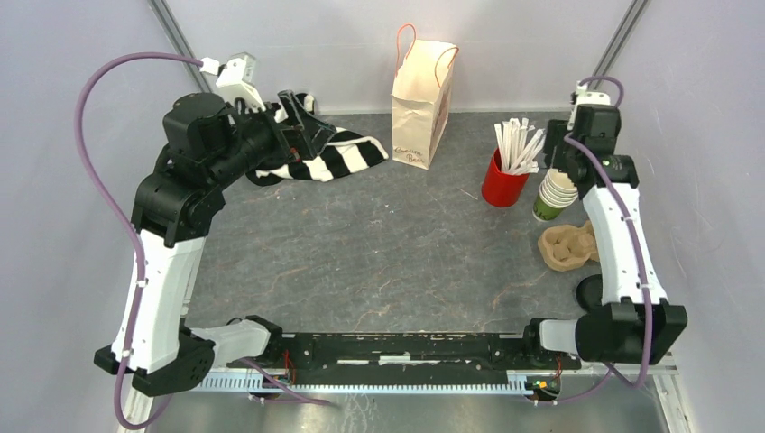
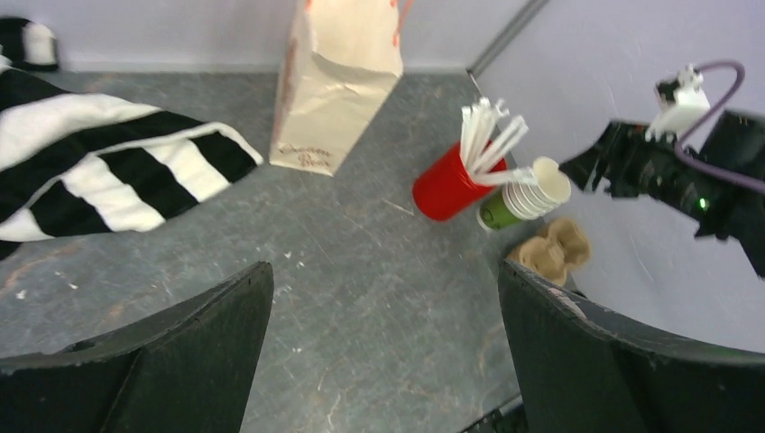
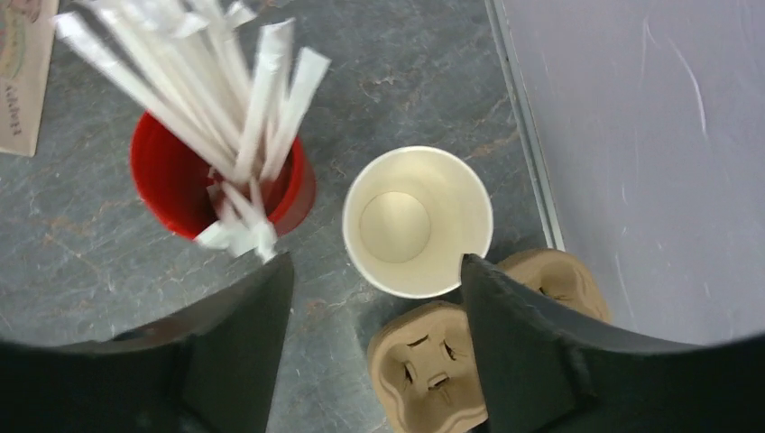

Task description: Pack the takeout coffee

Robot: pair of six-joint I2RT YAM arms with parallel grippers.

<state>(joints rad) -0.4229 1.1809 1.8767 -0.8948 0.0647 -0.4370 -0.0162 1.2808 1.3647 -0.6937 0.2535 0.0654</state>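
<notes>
A: Two black fingers of the right gripper (image 3: 377,262) stand apart and grip nothing. What lies between them?
B: The stacked cups (image 3: 417,221), seen straight down from the wrist. They show as a round cream paper mouth with a bare bottom. The rim meets the right-hand finger in the picture, but I cannot tell whether they touch.
A: What does the overhead view add?
B: It shows a stack: ridged pale rims over a green base. The wrist camera hides all of that.
A: And further out from the pincer?
B: Off its left finger stands a glossy red cup (image 3: 167,194) holding a fan of white sticks (image 3: 225,99). Back toward the wrist lies a moulded brown pulp carrier (image 3: 424,370).
A: Where is the takeout coffee?
B: Only the overhead view gives a hint. A round black shape (image 1: 591,290) sits behind the pincer, beside the right forearm and half hidden. I cannot tell whether it is a lid.
A: And the left gripper (image 2: 383,271)?
B: It is spread wide over the grey table (image 2: 361,234), holding nothing. A striped cloth (image 2: 108,171) lies to its left and a paper bag (image 2: 338,81) stands beyond it.
</notes>
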